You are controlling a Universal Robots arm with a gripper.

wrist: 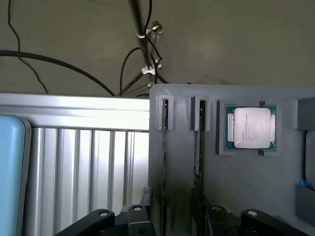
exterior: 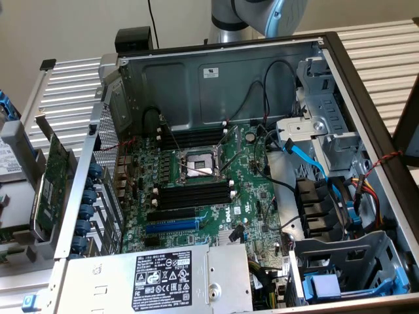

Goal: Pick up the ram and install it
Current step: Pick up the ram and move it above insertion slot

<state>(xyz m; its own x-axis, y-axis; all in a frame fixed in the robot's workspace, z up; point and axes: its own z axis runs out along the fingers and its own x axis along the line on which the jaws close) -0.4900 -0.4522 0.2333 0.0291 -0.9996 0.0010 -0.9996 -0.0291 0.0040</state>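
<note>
The hand, spread apart, is hovering over the ram, which is standing edge-up in a gray holder for easy gripping.

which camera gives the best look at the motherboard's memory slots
The exterior view. It looks down into the open case, where the black memory slots with white end clips lie in banks on either side of the processor socket. The wrist view faces a grey tray holding a loose processor instead.
</note>
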